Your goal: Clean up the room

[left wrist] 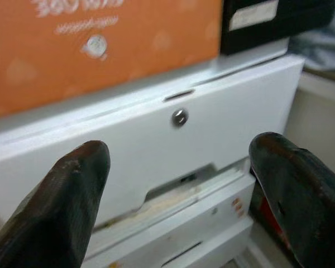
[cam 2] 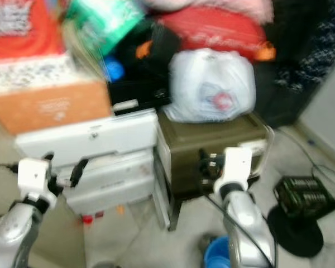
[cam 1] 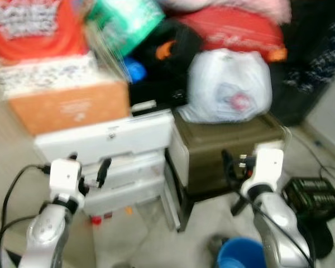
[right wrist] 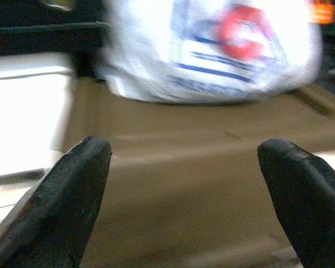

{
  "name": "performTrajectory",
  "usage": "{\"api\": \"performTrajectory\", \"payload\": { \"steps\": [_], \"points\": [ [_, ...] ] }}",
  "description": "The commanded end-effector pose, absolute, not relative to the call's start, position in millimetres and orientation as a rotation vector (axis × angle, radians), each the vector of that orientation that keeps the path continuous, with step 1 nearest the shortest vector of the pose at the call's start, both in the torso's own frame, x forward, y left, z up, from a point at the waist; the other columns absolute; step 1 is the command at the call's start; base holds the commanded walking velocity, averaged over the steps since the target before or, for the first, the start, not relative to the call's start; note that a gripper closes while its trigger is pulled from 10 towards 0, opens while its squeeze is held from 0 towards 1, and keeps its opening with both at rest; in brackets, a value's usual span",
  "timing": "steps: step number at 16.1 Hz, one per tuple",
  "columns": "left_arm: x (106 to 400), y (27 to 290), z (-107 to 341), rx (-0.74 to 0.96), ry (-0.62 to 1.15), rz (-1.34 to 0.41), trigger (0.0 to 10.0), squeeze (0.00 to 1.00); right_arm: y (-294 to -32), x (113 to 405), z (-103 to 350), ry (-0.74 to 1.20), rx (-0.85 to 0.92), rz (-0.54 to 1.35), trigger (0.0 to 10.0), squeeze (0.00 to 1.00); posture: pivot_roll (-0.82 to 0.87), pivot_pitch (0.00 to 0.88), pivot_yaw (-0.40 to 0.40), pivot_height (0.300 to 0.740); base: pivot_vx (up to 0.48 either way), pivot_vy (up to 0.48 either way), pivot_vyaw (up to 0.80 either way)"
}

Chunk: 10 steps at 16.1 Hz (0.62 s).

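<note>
- Progress: little tidying is judged done; clutter remains piled on the white drawer unit (cam 1: 123, 162) and the olive box (cam 1: 229, 151).
- White plastic bag (cam 1: 229, 86): slumped, red-logoed, set at the box's rear edge.
- Left gripper (left wrist: 178, 195) and right gripper (right wrist: 184, 195): fingers spread wide, nothing held.
</note>
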<state>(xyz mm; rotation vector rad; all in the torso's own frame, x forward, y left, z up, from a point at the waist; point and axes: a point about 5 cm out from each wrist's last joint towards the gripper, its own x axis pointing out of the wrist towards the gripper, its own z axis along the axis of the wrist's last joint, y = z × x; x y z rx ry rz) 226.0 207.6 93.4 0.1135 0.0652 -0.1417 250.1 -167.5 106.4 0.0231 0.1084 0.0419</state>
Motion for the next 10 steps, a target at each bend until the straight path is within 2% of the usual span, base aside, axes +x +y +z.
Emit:
{"api": "performTrajectory", "payload": {
  "steps": [1,10],
  "points": [
    [226.3,203.7,95.2,0.107,0.065,-0.161,10.0,0.00,-174.9,248.2,109.2,0.097,0.008,0.022,10.0,0.00,-0.07,0.000,-0.046,0.740,0.000,0.000,0.79],
    [229.9,196.0,97.6,0.119,0.061,-0.222,10.0,0.00,-171.7,253.1,107.0,0.098,-0.001,0.032,10.0,0.00,-0.06,0.000,-0.050,0.740,0.000,0.000,0.80]
  ]
}}
